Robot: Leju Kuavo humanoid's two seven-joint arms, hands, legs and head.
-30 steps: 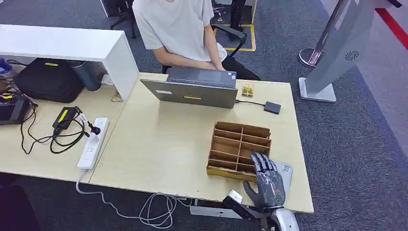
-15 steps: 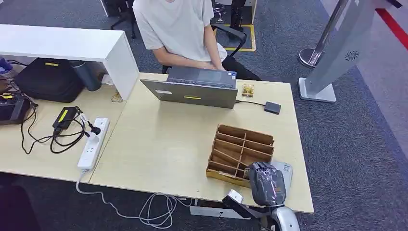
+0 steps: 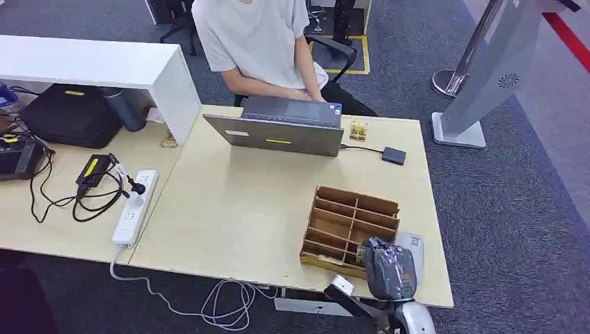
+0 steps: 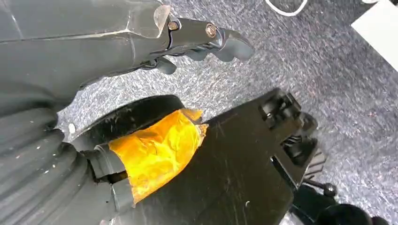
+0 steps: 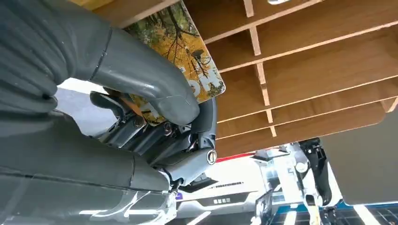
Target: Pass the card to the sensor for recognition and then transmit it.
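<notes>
we see our right hand [image 3: 389, 268] at the near right corner of the surface [image 3: 236, 209], its fingers [image 5: 155, 96] curled around the card [image 5: 187, 61], a card printed with yellow autumn trees, pinched under the thumb. the card sits at the near edge of the wooden divider box [image 3: 351, 221], just at one of its compartments. a grey sensor pad [image 3: 412, 247] lies just beside the box toward the right edge. our left hand [image 4: 202, 40] hangs over the carpet with its fingers stretched out, holding nothing. a person [image 3: 254, 42] sits at the far edge behind a laptop [image 3: 278, 129].
</notes>
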